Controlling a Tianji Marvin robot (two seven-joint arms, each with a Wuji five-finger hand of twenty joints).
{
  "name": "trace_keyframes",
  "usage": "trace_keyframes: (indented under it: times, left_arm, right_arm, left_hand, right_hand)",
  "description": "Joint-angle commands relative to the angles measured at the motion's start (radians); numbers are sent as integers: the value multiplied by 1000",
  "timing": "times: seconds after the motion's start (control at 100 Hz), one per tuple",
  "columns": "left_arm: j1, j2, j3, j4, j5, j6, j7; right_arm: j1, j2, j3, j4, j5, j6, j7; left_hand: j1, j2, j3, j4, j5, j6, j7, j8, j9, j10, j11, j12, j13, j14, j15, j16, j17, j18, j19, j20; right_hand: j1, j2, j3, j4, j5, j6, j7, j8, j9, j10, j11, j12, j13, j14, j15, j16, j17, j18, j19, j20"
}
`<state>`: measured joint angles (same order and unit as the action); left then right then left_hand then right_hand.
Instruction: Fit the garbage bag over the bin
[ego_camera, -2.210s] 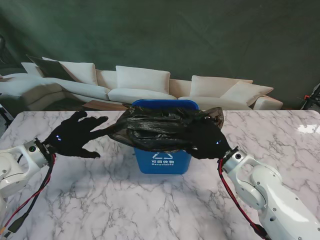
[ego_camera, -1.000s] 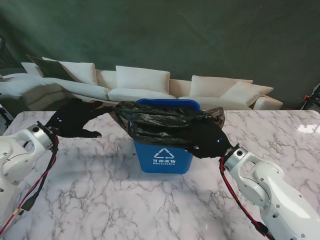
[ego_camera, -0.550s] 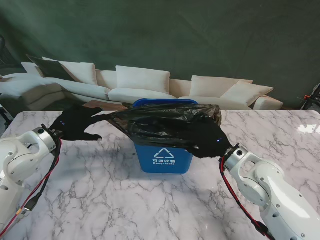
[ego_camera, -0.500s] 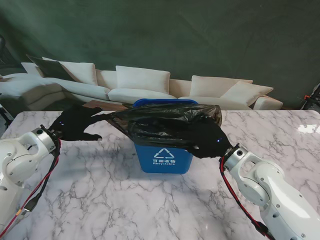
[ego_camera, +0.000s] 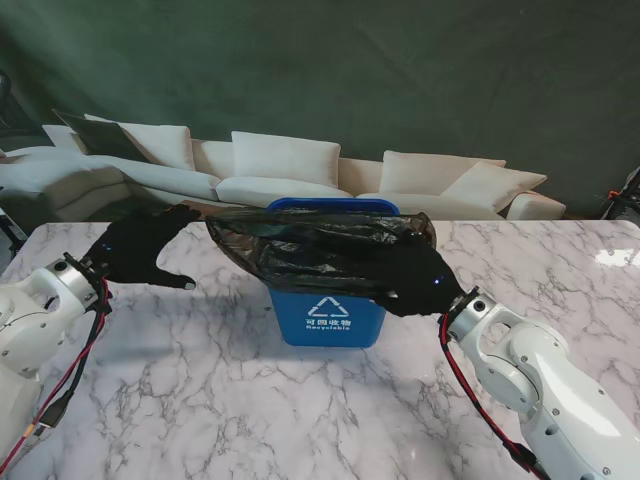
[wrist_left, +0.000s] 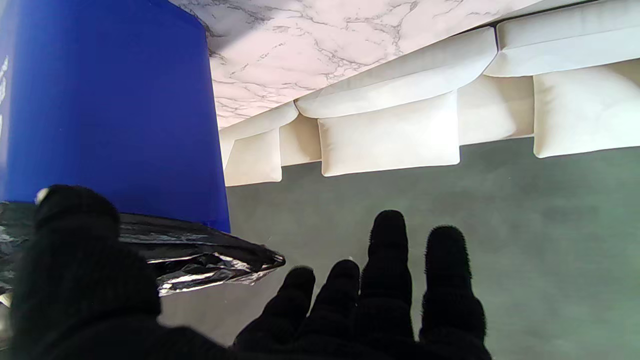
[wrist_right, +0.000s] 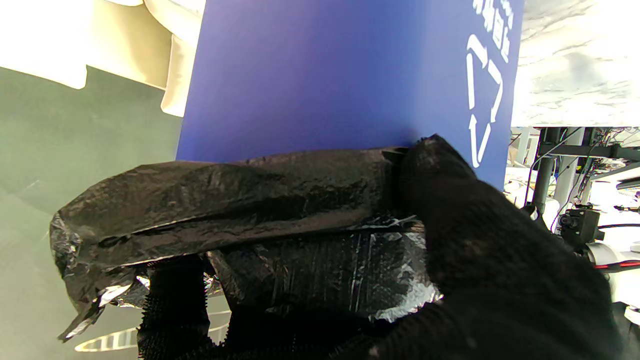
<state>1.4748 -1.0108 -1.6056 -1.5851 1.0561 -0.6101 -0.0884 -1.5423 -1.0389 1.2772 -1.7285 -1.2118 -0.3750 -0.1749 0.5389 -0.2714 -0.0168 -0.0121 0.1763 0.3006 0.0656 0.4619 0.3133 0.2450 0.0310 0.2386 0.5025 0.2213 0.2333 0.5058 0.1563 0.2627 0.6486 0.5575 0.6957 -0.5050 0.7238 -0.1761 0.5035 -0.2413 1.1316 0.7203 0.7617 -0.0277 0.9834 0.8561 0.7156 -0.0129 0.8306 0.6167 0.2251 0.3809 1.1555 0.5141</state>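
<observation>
**Black bag stretched over bin mouth, rim not yet hooked**

Black garbage bag (ego_camera: 320, 250) is held spread across the top of the blue bin (ego_camera: 328, 315), which sits on the marble table (ego_camera: 300, 410) between the two hands.

- Right hand (ego_camera: 418, 280): closed on the bag edge at the bin's near right corner. In the right wrist view the thumb (wrist_right: 440, 165) is pressed on the film against the bin wall, with a finger under the fold.
- Left hand (ego_camera: 140, 250): off to the bin's left, raised clear of the table. In the left wrist view the fingers (wrist_left: 390, 260) are extended with nothing between them; the bag edge (wrist_left: 210, 252) lies beside the thumb (wrist_left: 75, 220). That edge is not pinched.

Step judged: opening the bag mouth and drawing it over the rim. The far rim is still bare blue, so the bag appears draped, not seated.

Next move calls for: a firm grip on the left edge taken, then both edges pulled outward and down past the rim corners. Thin film is likely to slip or tear if tugged unevenly.
</observation>
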Motion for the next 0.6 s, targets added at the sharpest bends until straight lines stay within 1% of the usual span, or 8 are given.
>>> trace_keyframes:
  times: [0.0,0.05,0.19,0.28,0.32,0.36,0.45,0.59]
  left_arm:
    - [0,1,-2,6,1,10,-24]
    - [-2,0,-2,10,1,13,-19]
    - [-5,-5,-5,9,-34,24,-16]
    - [-4,-7,-22,-1,-6,30,19]
    - [-7,-8,-30,-2,4,31,42]
    - [-10,-11,-39,-6,-5,33,47]
    - [-21,-17,-56,-20,-68,34,36]
    - [-50,-24,-49,-66,-181,76,-28]
  right_arm:
    - [-5,2,-2,13,-8,3,6]
    - [-4,2,-3,14,-8,2,6]
    - [-3,3,-4,17,-8,4,9]
    - [-2,3,-7,19,-7,7,9]
    - [-2,2,-7,19,-6,9,10]
    - [-2,2,-7,19,-5,11,11]
    - [-2,2,-7,19,-5,12,14]
    - [3,3,-10,22,-7,11,15]
  left_hand:
    - [-49,-35,-17,-25,-42,-44,-91,-315,-58,23,-23,-42,-14,43,5,-1,-5,34,18,3]
    - [-51,-34,-16,-23,-45,-80,-113,-464,-58,26,-27,-55,-8,44,8,0,2,43,21,6]
    - [-41,0,-7,-17,-41,-117,-119,-479,-60,15,-32,-64,-16,58,-1,-7,2,70,12,0]
    - [54,58,-5,1,-43,-146,-76,-371,-42,10,-27,-64,-12,57,-9,-27,1,75,-8,-17]
    - [141,109,-9,8,-39,-156,-53,-273,-19,-5,-19,-52,-9,50,-6,-28,-2,75,-10,-20]
    - [203,134,-9,14,9,-174,-15,-205,9,-26,-8,-39,-9,46,-9,-32,-6,74,-22,-27]
    - [296,189,-5,20,128,-200,31,-147,60,-50,13,-17,-6,36,-13,-37,-10,80,-29,-30]
    - [304,270,-12,8,209,-167,64,-93,158,-52,50,16,-2,38,-16,-40,-16,87,-32,-27]
  right_hand:
    - [83,11,112,8,43,-154,10,20,13,-15,28,18,47,25,46,28,1,-49,-10,12]
    - [83,11,111,8,43,-153,10,20,14,-15,28,18,47,25,45,28,1,-49,-11,11]
    - [82,11,112,8,44,-154,9,21,15,-15,27,18,47,24,44,29,0,-45,-16,9]
    - [83,11,112,8,43,-152,8,21,14,-15,26,18,48,24,44,29,0,-45,-17,9]
    - [83,12,112,8,44,-156,7,20,14,-16,26,18,49,24,44,29,0,-45,-17,9]
    - [83,11,112,8,44,-154,8,21,14,-15,26,18,49,25,43,29,0,-45,-17,9]
    - [82,11,111,8,45,-155,7,20,15,-15,26,18,49,26,43,29,0,-45,-17,9]
    - [82,10,112,8,47,-158,6,20,17,-16,25,18,52,23,42,29,-2,-45,-18,8]
